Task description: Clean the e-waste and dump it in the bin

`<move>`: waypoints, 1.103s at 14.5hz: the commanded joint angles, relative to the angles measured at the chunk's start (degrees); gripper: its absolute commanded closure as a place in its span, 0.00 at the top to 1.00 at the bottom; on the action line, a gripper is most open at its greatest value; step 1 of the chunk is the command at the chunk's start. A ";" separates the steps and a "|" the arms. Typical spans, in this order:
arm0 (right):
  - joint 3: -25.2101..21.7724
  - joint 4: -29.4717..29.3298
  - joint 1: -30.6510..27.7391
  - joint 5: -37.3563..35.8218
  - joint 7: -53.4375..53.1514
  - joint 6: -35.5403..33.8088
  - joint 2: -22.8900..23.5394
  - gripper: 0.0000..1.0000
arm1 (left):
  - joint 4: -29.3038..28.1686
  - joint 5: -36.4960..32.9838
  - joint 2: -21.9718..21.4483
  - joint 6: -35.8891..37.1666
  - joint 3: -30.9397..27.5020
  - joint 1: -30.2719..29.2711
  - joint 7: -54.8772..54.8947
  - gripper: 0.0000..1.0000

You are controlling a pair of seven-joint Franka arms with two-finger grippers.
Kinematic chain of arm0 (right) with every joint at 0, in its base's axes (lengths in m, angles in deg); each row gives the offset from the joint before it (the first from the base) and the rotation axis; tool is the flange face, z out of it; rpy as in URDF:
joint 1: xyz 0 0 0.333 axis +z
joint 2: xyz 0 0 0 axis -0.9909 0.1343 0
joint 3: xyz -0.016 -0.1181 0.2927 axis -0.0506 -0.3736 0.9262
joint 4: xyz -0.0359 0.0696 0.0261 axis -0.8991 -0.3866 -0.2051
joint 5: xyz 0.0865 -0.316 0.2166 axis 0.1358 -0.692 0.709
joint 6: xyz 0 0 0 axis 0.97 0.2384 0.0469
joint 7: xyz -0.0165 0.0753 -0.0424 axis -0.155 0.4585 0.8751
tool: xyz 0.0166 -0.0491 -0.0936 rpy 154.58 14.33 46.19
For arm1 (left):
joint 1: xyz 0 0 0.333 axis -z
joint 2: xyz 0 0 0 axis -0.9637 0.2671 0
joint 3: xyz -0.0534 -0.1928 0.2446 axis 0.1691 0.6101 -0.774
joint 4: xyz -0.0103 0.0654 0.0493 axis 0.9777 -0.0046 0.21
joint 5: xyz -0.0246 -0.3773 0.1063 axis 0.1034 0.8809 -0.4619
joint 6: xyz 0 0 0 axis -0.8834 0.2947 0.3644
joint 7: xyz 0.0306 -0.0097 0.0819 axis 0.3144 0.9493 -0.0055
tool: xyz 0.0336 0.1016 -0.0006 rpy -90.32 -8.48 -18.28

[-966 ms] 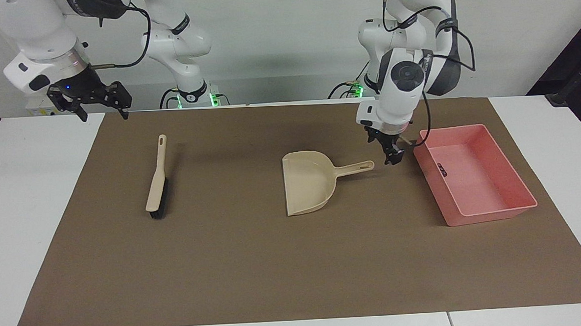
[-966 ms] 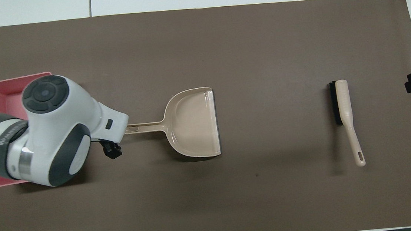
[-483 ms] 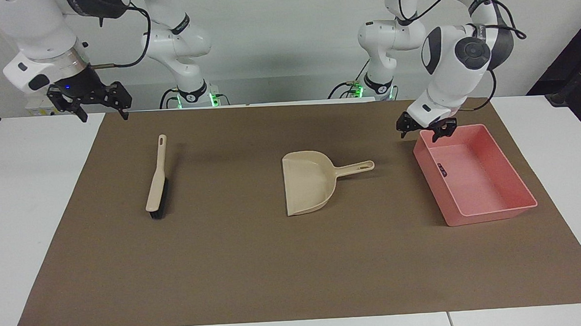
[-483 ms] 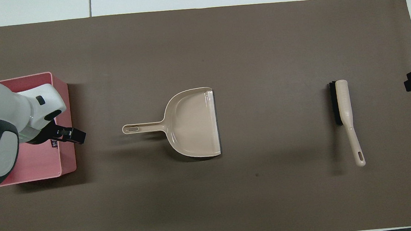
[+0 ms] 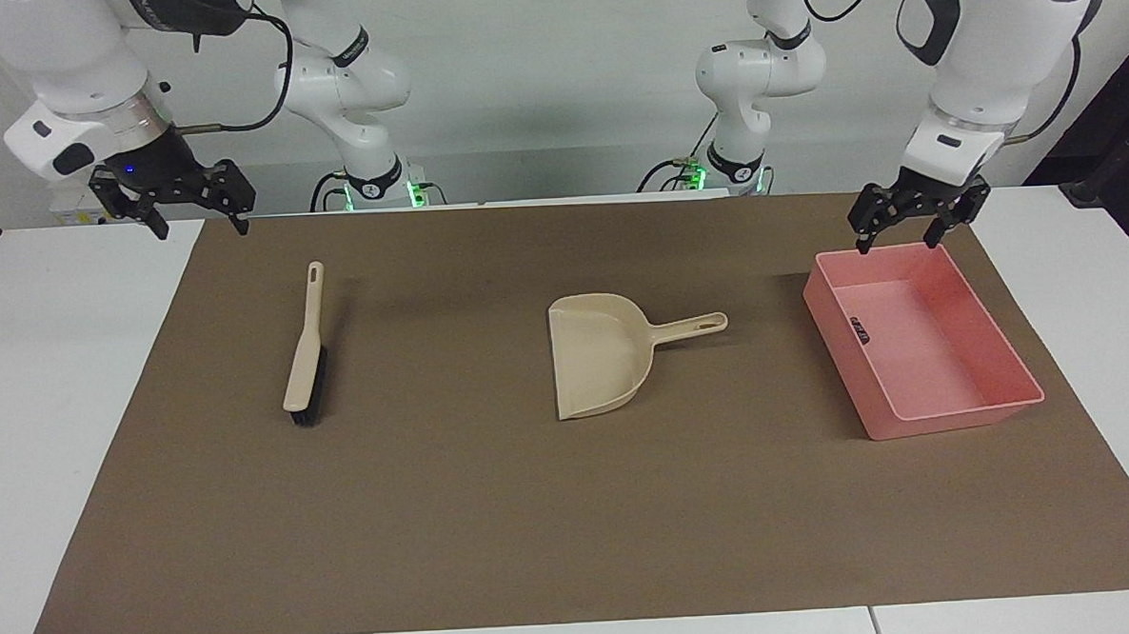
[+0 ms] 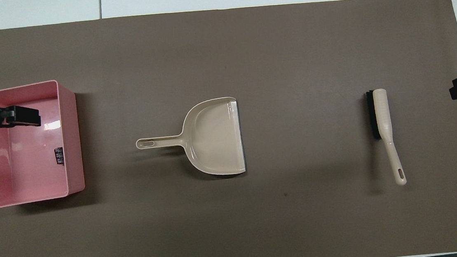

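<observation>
Right gripper (image 5: pixel 197 225), spread wide and empty, waits over the mat's (image 5: pixel 497 510) corner. Brush (image 5: pixel 303 352), then dustpan (image 5: pixel 602 352), lie on the mat. Left gripper (image 5: pixel 897 241), wide and empty, hangs over the bin (image 5: pixel 950 414); a dark speck (image 5: pixel 858 331) lies inside.

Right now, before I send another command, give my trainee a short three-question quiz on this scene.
1. True or false: the dustpan lies between the brush and the pink bin.
2. Which end effector hangs over the bin's rim?
A. left
B. right
3. Fill in: the dustpan's handle points toward the ____.

Key:
1. True.
2. A, the left end effector; the right end effector waits over the table edge.
3. Bin.
</observation>
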 commanded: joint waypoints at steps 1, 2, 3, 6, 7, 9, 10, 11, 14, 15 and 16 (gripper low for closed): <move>-0.04 0.11 -0.21 0.80 -0.63 1.65 -0.60 1.00 | 7.70 1.27 3.25 6.34 0.37 -1.53 -0.29 0.98; -0.04 0.54 -0.12 0.80 -0.63 1.48 -0.77 1.00 | 7.72 1.27 3.08 7.49 0.37 -1.62 -0.02 0.98; -0.13 0.72 -0.21 0.80 -0.63 1.39 -0.77 1.00 | 7.20 1.27 2.55 8.37 0.37 -1.71 1.02 0.98; -0.31 0.54 -0.38 0.80 -0.63 1.48 -0.77 1.00 | 6.14 2.23 1.59 10.67 0.37 -3.46 4.01 0.98; -0.40 0.54 -0.47 0.80 -0.54 1.48 -0.77 1.00 | 5.70 2.41 1.58 10.58 0.37 -3.99 4.37 0.98; -0.40 0.54 -0.38 0.80 -0.63 1.57 -0.77 1.00 | 5.70 2.85 1.58 10.49 0.37 -4.08 4.29 0.98; -0.40 0.63 -0.38 0.80 -0.63 1.57 -0.77 1.00 | 5.70 3.11 1.58 10.58 0.37 -4.08 4.37 0.98; -0.40 0.54 -0.38 0.80 -0.63 1.57 -0.77 1.00 | 5.70 3.11 1.58 10.49 0.37 -4.08 4.37 0.98; -0.40 0.54 -0.38 0.80 -0.63 1.74 -0.77 1.00 | 5.70 3.11 1.58 10.41 0.28 -4.08 4.37 0.98; -0.40 0.54 -0.38 0.80 -0.63 1.66 -0.77 1.00 | 5.70 3.11 1.58 10.32 0.20 -4.08 4.37 0.98; -0.40 0.63 -0.38 0.80 -0.63 1.66 -0.77 1.00 | 5.70 3.11 1.58 10.32 0.19 -4.08 4.37 0.98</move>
